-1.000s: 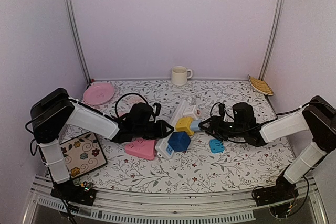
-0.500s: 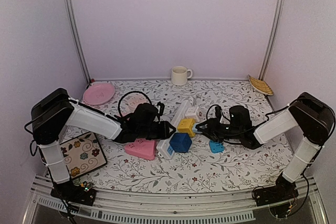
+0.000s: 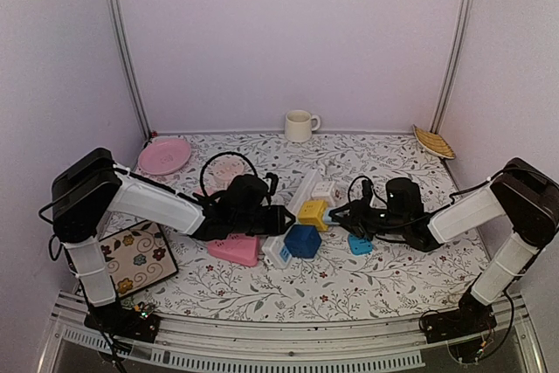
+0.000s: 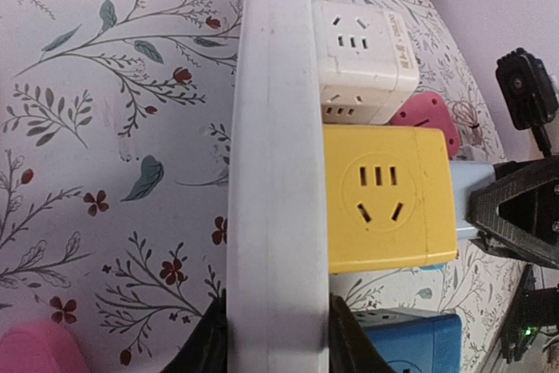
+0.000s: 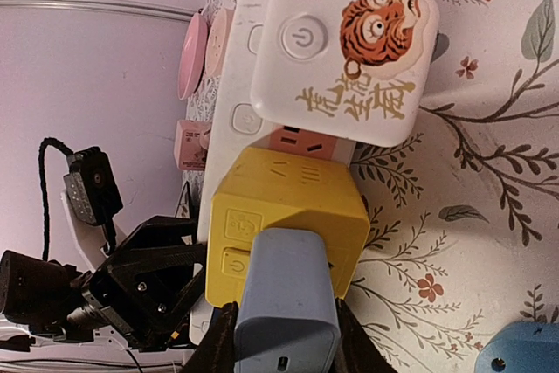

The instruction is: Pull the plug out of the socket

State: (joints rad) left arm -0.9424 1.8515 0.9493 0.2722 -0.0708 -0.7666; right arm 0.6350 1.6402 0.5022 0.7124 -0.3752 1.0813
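On the flowered table (image 3: pixel 393 281), the overhead view takes in what neither wrist camera does. Both arms reach low toward the middle. Along the back stand a pink plate (image 3: pixel 164 155), a mug (image 3: pixel 300 126) whose inside cannot be seen, and a woven dish (image 3: pixel 434 141) in the far right corner.

At the centre a white power strip (image 3: pixel 301 191) lies slantwise, with three cube adapters plugged in side by side. From far end to near end these are a white cube (image 4: pixel 358 63), a yellow cube (image 4: pixel 384 198) and a blue cube (image 4: pixel 410 342).

Only the left wrist view shows the left gripper (image 4: pixel 278 347) clamped across the strip's middle, one finger pressed to each long side. It also shows the socket holes on the cubes' side faces.

The right wrist view alone shows a tiger print and power button on the white cube. Nearest that lens is the pale blue plug (image 5: pixel 284 303), seated in the side of the yellow cube that faces the right arm. The right gripper (image 5: pixel 284 342) is closed on it, a finger against either flank.
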